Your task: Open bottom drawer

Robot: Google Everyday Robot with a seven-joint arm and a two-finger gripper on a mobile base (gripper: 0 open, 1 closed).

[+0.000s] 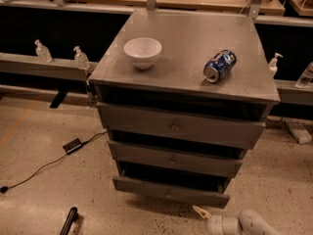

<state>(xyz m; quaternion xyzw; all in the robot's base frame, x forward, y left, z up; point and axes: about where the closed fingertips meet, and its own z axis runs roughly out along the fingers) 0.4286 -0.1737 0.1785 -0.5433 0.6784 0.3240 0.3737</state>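
Gripper (201,212) low at bottom edge, right of centre, grip open, just below bottom drawer (171,192) front, not touching, drawer ajar at grey cabinet (195,35) base, white bowl (142,52) & blue can (219,66) lying on top, black adapter (72,145) w/ cable on floor left.

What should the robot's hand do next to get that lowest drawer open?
Probably lift up and leftward to the knob on the bottom drawer. The hand sits low near the floor, below and right of that drawer front and apart from it.
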